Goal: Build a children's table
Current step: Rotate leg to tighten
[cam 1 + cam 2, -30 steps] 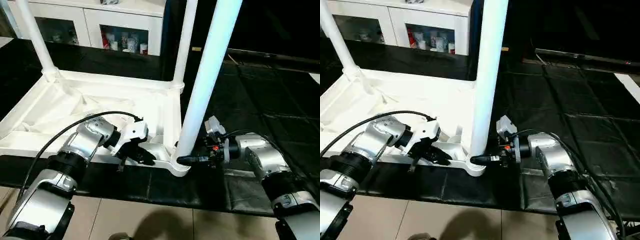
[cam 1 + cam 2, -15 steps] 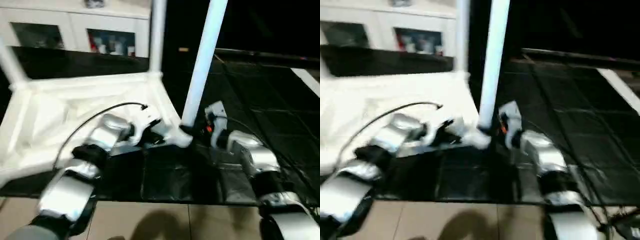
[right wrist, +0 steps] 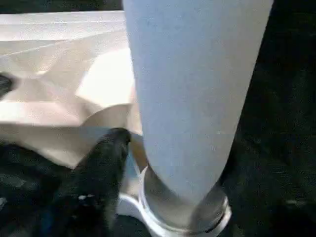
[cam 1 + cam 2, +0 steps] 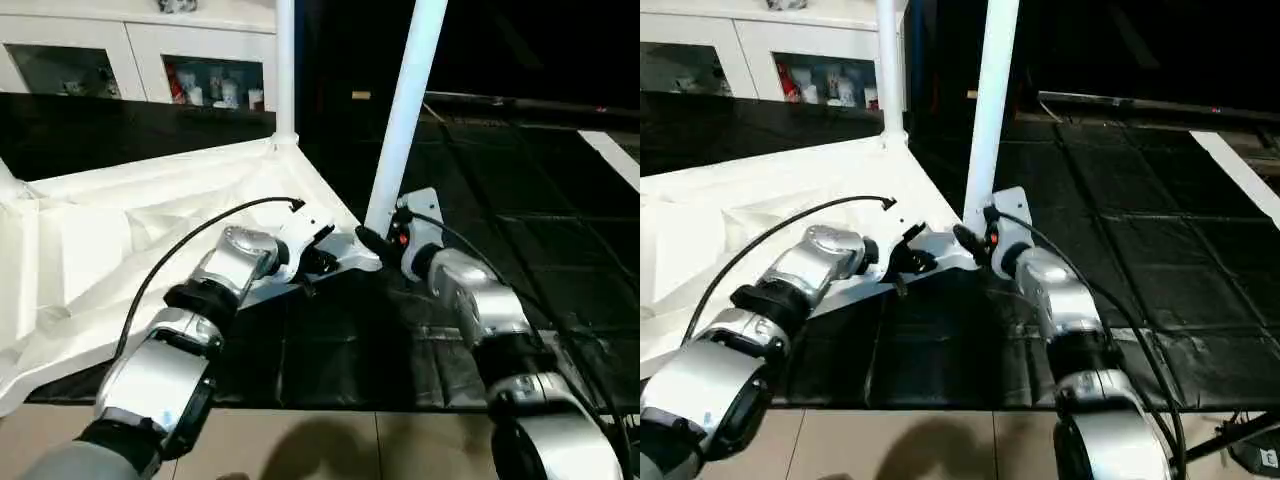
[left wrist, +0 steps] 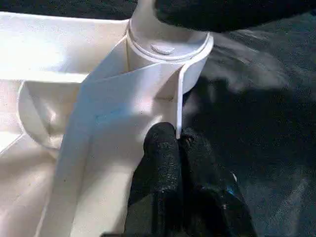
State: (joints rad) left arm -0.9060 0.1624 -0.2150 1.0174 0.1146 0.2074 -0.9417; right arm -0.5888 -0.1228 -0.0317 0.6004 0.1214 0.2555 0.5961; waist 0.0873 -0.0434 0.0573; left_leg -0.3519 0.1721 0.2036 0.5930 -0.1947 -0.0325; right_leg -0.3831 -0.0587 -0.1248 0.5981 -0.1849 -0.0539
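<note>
The children's table lies upside down on black mats, its white top (image 4: 110, 225) showing the ribbed underside. A tall white leg (image 4: 405, 110) stands upright in the near corner socket (image 5: 168, 49). Another leg (image 4: 285, 70) rises from the far corner. My left gripper (image 4: 322, 262) is shut on the top's thin rim just beside that near socket, and the left wrist view shows its fingertips (image 5: 165, 145) pinching the rim edge. My right gripper (image 4: 375, 243) sits low at the base of the near leg (image 3: 192, 98), right against the socket.
A white cabinet (image 4: 150, 50) with glass doors stands along the back wall. Black mats (image 4: 520, 180) cover the ground to the right. Tan floor tiles (image 4: 300, 450) run along the near edge below my forearms.
The table top has turned on the mats. Both grippers are still at the same near corner, the left one on the rim and the right one by the leg's base.
</note>
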